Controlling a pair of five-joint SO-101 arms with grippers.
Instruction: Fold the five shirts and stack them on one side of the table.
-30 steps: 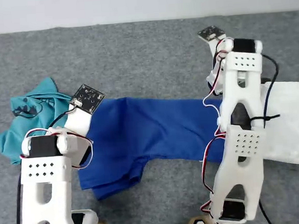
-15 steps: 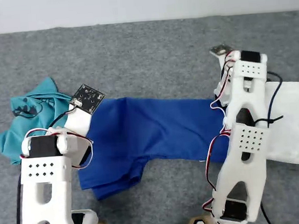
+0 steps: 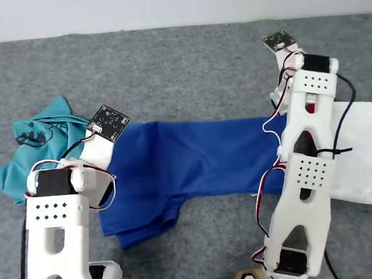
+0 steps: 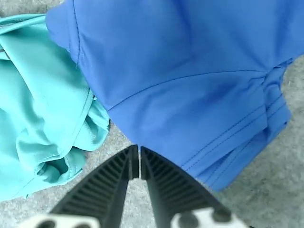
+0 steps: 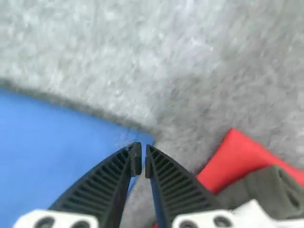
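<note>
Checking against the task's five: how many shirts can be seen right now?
5: teal shirt at the left, blue shirt in the middle, white shirt at the right, red shirt beside the blue one's corner, dark olive-grey shirt beside the red one.

Grey, felt-like table covering [image 3: 187, 63] stretching right across, ending at a plain, pale wall [image 3: 164, 7] along the far edge; soft, even lighting.

Blue shirt [image 3: 194, 158], teal shirt [image 3: 39, 146], grey table [image 3: 168, 70]
</note>
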